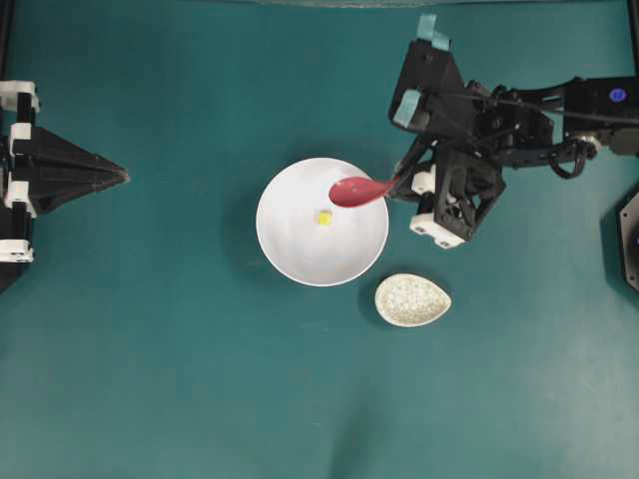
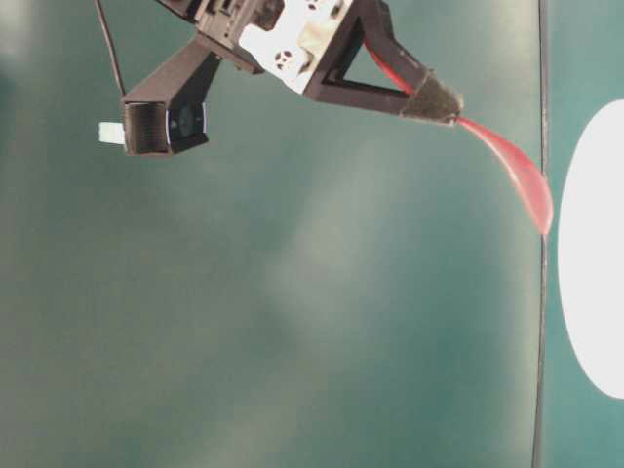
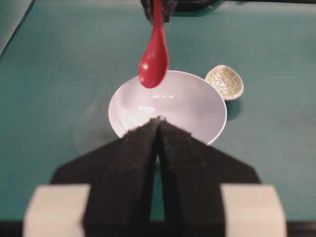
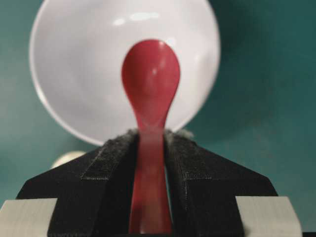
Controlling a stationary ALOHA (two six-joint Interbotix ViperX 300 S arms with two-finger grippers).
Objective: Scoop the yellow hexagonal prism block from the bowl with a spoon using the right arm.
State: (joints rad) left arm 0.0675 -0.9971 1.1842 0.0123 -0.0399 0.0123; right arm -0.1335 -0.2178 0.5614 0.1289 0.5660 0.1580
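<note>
The tiny yellow hexagonal prism block (image 1: 324,217) lies near the middle of the white bowl (image 1: 300,249). My right gripper (image 1: 398,184) is shut on the flat handle of the pink-red spoon (image 1: 355,192). The spoon's scoop hangs over the bowl's right inner side, just up and right of the block. In the right wrist view the spoon (image 4: 150,79) juts from the gripper (image 4: 150,134) above the bowl (image 4: 74,69) and hides the block. My left gripper (image 1: 124,178) rests shut at the far left, pointing at the bowl (image 3: 192,106), with nothing in it.
A small speckled egg-shaped spoon rest (image 1: 412,299) sits on the teal table just below and right of the bowl, also visible from the left wrist (image 3: 224,81). The right arm's black body (image 1: 519,125) stretches to the right edge.
</note>
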